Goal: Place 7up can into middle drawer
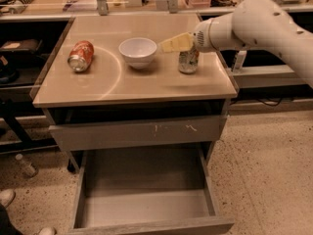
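Note:
The 7up can [188,61] stands upright on the tan tabletop [146,87], right of the bowl. My gripper [169,44], pale yellow at the end of the white arm [259,23], reaches in from the right. It sits just above the can's top and extends left of it, toward the bowl. It hides the can's top. The middle drawer [146,207] is pulled out wide below the table front, and its grey floor is bare.
A white bowl [138,52] sits mid-table. An orange-red can [80,56] lies on its side at the left. A shut drawer front with pale scratch marks [137,131] is above the open drawer. A small bottle [25,164] lies on the floor at left.

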### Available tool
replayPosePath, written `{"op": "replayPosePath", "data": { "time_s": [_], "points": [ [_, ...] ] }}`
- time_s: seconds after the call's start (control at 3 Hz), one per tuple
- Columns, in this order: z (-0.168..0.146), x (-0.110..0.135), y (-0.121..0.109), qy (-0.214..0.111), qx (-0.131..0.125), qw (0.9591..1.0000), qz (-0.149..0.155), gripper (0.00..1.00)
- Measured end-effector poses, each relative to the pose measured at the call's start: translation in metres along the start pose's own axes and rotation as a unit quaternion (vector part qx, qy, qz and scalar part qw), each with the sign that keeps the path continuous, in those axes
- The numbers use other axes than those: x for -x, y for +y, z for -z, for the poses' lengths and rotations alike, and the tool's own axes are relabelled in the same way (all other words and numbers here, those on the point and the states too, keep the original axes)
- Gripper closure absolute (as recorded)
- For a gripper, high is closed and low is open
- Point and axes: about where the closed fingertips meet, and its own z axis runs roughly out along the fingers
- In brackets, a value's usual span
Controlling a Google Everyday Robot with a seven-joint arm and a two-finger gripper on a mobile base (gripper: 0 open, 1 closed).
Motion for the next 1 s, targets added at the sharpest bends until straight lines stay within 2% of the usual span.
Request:
{"op": "replayPosePath", "data": {
  "time_s": [0.33,0.67,1.0],
  "points": [
    [-0.0192,-0.007,0.0069,-0.009,0.002,0.9998,-0.017,0.0],
    [-0.0195,-0.0064,0.0069,-0.011,0.001,0.9998,-0.017,0.19],
    [-0.0196,-0.0064,0.0069,-0.011,0.001,0.9998,-0.017,0.42]
  ]
}}
